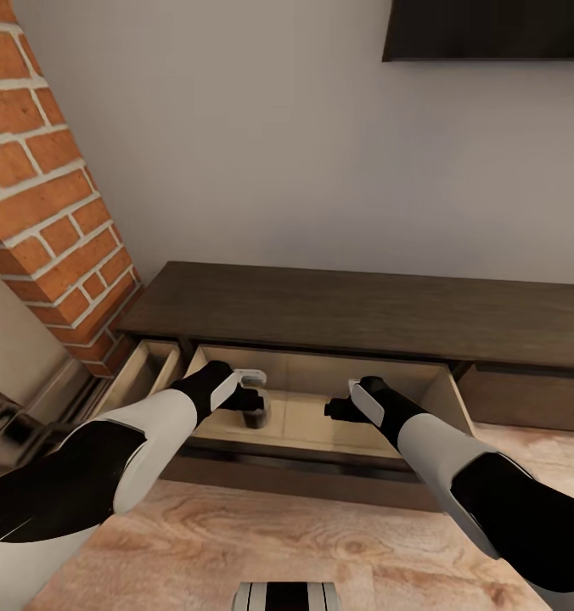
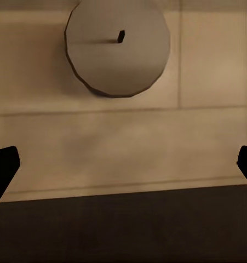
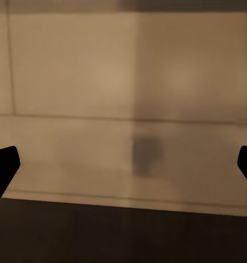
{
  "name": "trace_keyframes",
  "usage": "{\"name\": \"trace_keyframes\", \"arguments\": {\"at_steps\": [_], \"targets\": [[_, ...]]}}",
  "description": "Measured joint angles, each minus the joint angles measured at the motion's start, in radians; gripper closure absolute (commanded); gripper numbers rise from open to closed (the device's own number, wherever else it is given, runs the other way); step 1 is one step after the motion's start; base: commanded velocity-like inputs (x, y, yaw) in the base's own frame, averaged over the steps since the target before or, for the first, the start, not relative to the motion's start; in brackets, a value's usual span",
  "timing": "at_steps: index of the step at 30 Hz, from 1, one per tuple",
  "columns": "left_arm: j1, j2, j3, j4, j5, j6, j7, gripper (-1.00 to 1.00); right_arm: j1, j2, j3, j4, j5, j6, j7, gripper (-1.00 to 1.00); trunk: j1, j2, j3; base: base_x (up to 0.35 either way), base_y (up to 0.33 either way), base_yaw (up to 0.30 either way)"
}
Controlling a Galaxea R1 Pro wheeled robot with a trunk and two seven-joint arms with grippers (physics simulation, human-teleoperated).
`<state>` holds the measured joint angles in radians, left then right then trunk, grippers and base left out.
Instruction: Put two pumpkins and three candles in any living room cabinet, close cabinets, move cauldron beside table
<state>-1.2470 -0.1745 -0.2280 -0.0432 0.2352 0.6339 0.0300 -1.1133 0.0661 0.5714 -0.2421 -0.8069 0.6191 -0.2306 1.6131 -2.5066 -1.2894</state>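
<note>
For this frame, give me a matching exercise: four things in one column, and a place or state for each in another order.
Things:
1. candle
2. left claw
3. wide drawer
4. narrow drawer

Places or states:
A. pulled out beside the brick column
B. open and empty-handed above the drawer floor
C. standing on the beige drawer floor
D. pulled out, both arms reaching in

Pairs: 1-C, 2-B, 3-D, 4-A

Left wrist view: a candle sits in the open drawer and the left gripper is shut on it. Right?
Not quite. The candle does sit in the open drawer, but the left gripper is open, not shut on it. The left wrist view shows its fingertips spread wide at the picture's edges, with the candle free beyond them.
</note>
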Motion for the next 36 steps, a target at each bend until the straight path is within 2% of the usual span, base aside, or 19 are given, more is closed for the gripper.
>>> {"name": "trace_keyframes", "arguments": {"at_steps": [4, 10, 13, 24, 29, 36], "targets": [[0.000, 0.000, 0.001, -0.001, 0.000, 0.018, -0.003, -1.00, 0.000, 0.000, -0.002, 0.000, 0.000, 0.018, 0.000, -1.00, -0.002, 0.001, 0.015, 0.000, 0.000, 0.000], [0.000, 0.000, 0.003, -0.050, 0.002, 0.120, -0.002, -1.00, 0.000, -0.001, -0.004, 0.000, -0.004, 0.086, 0.000, -1.00, -0.005, 0.002, 0.039, 0.000, 0.000, 0.000], [0.000, 0.000, 0.003, -0.064, 0.003, 0.139, -0.002, -1.00, 0.000, -0.001, -0.005, 0.000, -0.003, 0.097, 0.000, -1.00, -0.006, 0.003, 0.050, 0.000, 0.000, 0.000], [0.000, 0.000, 0.003, -0.071, 0.003, 0.149, -0.001, -1.00, 0.000, -0.001, -0.008, 0.000, -0.008, 0.168, 0.001, -1.00, -0.011, 0.006, 0.093, 0.000, 0.000, 0.000], [0.000, 0.000, 0.003, -0.071, 0.003, 0.151, 0.000, -1.00, 0.000, -0.001, -0.036, 0.000, -0.006, 0.174, 0.000, -1.00, -0.013, 0.007, 0.112, 0.000, 0.000, 0.000], [0.000, 0.000, 0.002, -0.070, 0.003, 0.151, 0.002, -1.00, 0.000, -0.001, -0.069, 0.000, -0.003, 0.174, -0.001, -1.00, -0.040, 0.056, 0.134, 0.000, 0.000, 0.000]]}}
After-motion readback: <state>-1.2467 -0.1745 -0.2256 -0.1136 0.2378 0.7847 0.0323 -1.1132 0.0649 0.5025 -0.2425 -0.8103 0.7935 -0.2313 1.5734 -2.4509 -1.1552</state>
